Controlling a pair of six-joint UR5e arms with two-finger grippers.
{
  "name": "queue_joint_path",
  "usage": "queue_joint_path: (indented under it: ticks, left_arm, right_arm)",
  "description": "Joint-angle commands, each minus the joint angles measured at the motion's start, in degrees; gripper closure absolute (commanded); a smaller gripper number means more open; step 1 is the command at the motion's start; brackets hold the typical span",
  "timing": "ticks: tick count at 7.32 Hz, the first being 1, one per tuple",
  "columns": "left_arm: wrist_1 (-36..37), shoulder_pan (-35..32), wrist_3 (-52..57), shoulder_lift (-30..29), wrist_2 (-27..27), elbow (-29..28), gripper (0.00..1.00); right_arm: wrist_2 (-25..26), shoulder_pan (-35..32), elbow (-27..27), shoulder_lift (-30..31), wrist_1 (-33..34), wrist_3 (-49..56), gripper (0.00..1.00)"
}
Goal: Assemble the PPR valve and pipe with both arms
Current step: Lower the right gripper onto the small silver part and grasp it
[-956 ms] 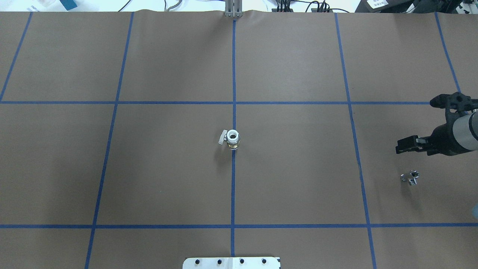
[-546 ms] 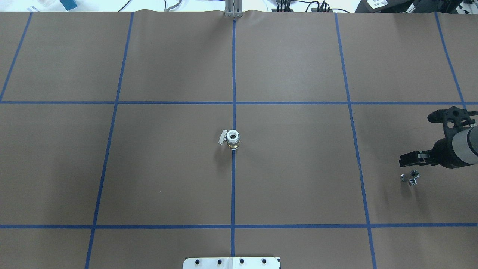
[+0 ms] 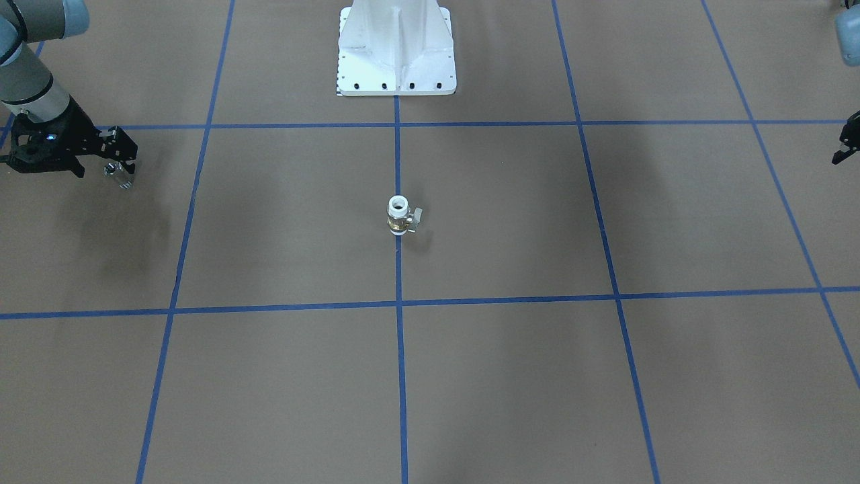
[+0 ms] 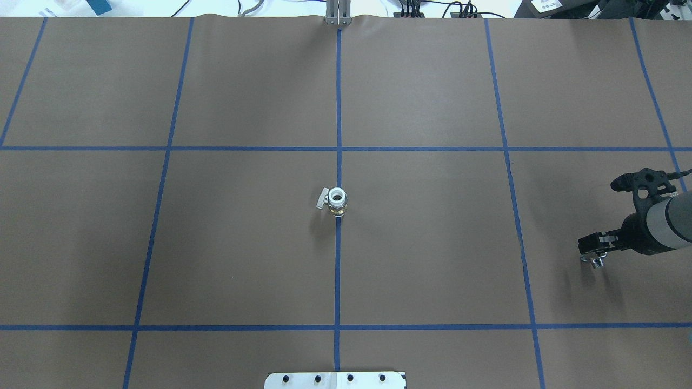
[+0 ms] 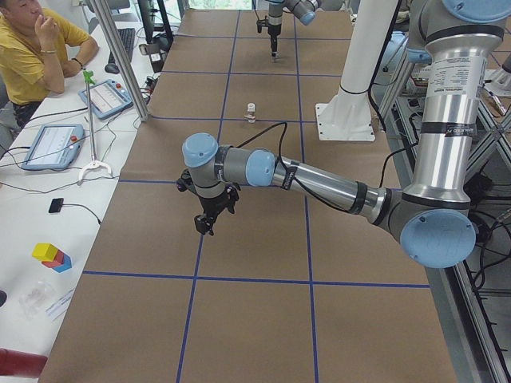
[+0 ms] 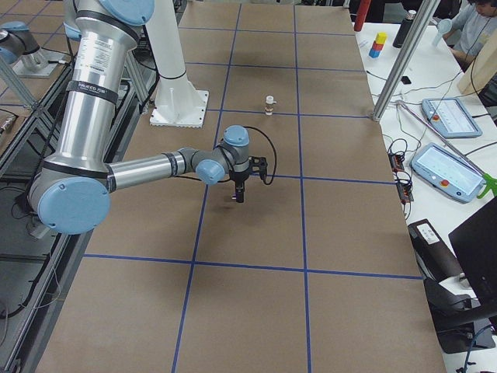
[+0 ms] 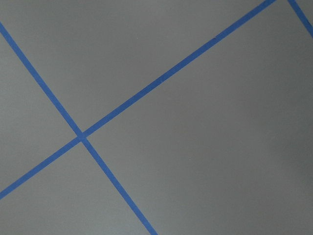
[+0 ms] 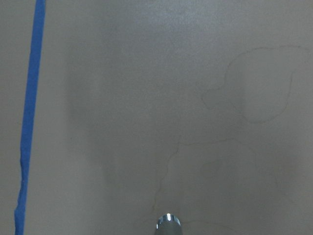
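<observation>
On the brown table [image 4: 432,243], the right tool [image 4: 590,249] half hides the pipe [image 4: 597,263]; it is still open.

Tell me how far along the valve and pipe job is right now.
Done: nothing is joined yet. The valve stands alone at the centre of the table, untouched. In hand: the right gripper hangs just over the pipe on the robot's right side; it does not grip it yet. To do: lift the pipe, have the left gripper take the valve, and join them.
</observation>
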State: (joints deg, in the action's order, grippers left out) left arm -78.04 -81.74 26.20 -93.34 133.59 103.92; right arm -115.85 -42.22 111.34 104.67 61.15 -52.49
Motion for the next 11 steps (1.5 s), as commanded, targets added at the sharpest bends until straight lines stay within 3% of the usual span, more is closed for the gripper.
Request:
queue_joint_path:
  ticks: [1, 3, 6, 7, 8, 11]
  left_arm:
    - [0.0, 0.1, 0.0, 0.0, 0.0, 0.0, 0.0]
    - [0.0, 0.1, 0.0, 0.0, 0.0, 0.0, 0.0]
    - [0.0, 0.1, 0.0, 0.0, 0.0, -0.1, 0.0]
    - [0.0, 0.1, 0.0, 0.0, 0.0, 0.0, 0.0]
    - [0.0, 0.1, 0.0, 0.0, 0.0, 0.0, 0.0]
    - [0.0, 0.1, 0.0, 0.0, 0.0, 0.0, 0.0]
  right_arm:
    - [-0.2, 0.4, -0.7, -0.2, 0.0, 0.0, 0.34]
    - [-0.5, 0.6, -0.9, -0.3, 0.0, -0.1, 0.46]
    - [-1.2, 0.6, -0.8, -0.3, 0.0, -0.2, 0.51]
    - [-2.0, 0.6, -0.7, -0.3, 0.0, -0.2, 0.68]
    - [-2.3, 0.6, -0.6, -0.3, 0.0, -0.2, 0.96]
    - [-3.1, -1.0, 1.5, -0.7, 0.6, -0.1, 1.0]
